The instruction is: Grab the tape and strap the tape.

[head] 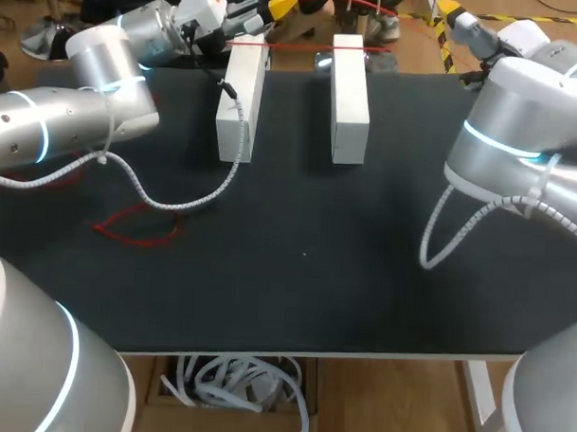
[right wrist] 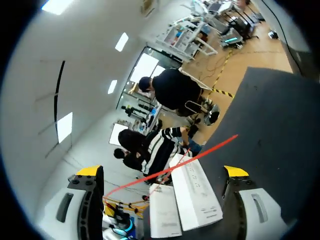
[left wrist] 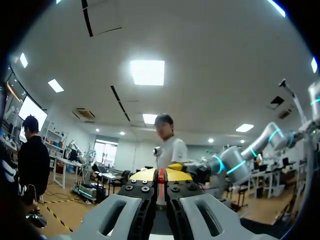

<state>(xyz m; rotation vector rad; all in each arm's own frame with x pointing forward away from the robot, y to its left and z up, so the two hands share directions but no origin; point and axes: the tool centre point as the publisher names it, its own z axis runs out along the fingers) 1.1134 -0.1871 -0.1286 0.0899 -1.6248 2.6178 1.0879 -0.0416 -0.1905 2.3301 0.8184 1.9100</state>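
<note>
A thin red tape [head: 304, 47] runs taut across the far ends of two white blocks [head: 242, 101] [head: 350, 97] that stand on the black table [head: 305, 273]. My left gripper [head: 277, 5] hangs past the table's far edge behind the left block. In the left wrist view it [left wrist: 161, 176] is shut on the red tape [left wrist: 161, 175], which shows between its yellow tips. My right gripper [head: 454, 18] is at the far right corner, open. In its wrist view the tape [right wrist: 175, 166] crosses ahead of the wide-apart fingers [right wrist: 162, 171], above the blocks [right wrist: 195, 195].
A loose loop of red tape [head: 141, 226] lies on the table's left part. The left arm's white coiled cable [head: 189, 201] sags onto the table beside the left block. My right arm's elbow [head: 519, 139] hangs over the right side.
</note>
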